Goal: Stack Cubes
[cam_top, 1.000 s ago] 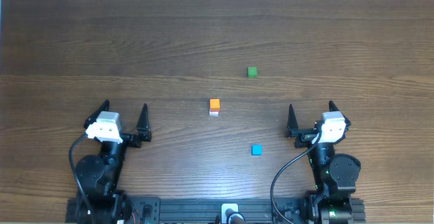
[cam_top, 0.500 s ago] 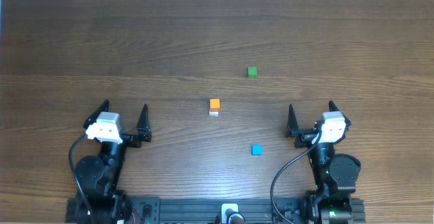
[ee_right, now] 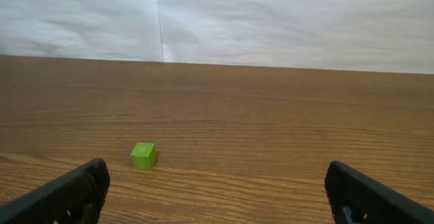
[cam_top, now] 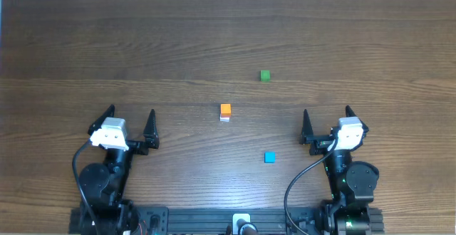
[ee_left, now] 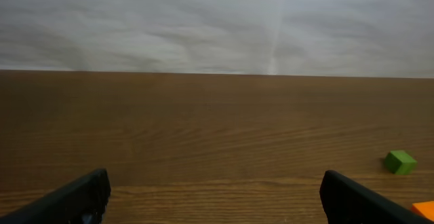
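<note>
Both arms stand at the near edge of the desk (cam_top: pixel 214 35), one toward each near corner. The left gripper (cam_top: pixel 130 114) and the right gripper (cam_top: pixel 326 112) each have their fingers spread wide apart and hold nothing.

The cubes lie around the middle of the desk, between the two arms. The orange cube (cam_top: pixel 225 109) is roughly midway between the side edges. A white cube (cam_top: pixel 225 118) shows just at its near side, and the orange one appears to sit on top of it, so one stack seems to be built. The green cube (cam_top: pixel 265 75) sits alone, farther from the near edge and a little toward the right edge. The blue cube (cam_top: pixel 269 157) sits alone, closest to the near edge and near the right arm's base. All three groups are well apart from one another and from both grippers.

Step in hand, as judged: the pause before the next pick, with two loose cubes not yet stacked. The next move likely falls to the right arm, which has the blue cube nearest. It calls for lowering the spread fingers squarely around that cube, closing, lifting, and setting it centred on the orange cube without nudging the pair beneath.
</note>
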Controlling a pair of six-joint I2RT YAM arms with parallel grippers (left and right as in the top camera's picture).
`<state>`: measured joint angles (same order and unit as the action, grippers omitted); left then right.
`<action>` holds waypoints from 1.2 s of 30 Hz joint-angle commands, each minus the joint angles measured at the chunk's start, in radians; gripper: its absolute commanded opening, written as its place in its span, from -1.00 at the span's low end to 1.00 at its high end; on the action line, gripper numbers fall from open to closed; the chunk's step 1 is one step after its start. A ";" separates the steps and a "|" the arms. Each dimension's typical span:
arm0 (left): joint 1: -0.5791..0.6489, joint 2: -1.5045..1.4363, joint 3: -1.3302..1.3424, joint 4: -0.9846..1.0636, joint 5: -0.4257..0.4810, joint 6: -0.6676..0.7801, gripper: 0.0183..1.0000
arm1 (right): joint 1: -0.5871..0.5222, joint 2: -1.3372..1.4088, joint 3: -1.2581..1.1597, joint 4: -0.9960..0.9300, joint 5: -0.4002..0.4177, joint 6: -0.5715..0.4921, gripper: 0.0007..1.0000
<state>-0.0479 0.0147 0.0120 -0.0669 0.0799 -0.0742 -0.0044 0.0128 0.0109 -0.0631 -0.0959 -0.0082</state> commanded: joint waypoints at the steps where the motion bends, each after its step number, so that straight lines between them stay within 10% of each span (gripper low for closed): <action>1: 0.007 -0.012 -0.006 0.000 0.017 0.014 1.00 | -0.005 -0.006 -0.006 0.002 -0.010 -0.007 0.99; 18: 0.007 -0.012 -0.006 0.000 0.017 0.014 1.00 | -0.015 0.565 0.516 -0.130 -0.330 0.116 0.98; 28: 0.007 -0.012 -0.006 0.000 0.016 0.014 1.00 | 0.023 1.210 1.118 -0.573 -0.302 0.127 0.98; 36: 0.007 -0.012 -0.006 0.000 0.017 0.014 1.00 | 0.215 1.649 1.408 -0.809 -0.091 0.223 0.98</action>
<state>-0.0460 0.0101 0.0113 -0.0669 0.0830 -0.0738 0.1478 1.5684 1.3628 -0.8509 -0.2974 0.1593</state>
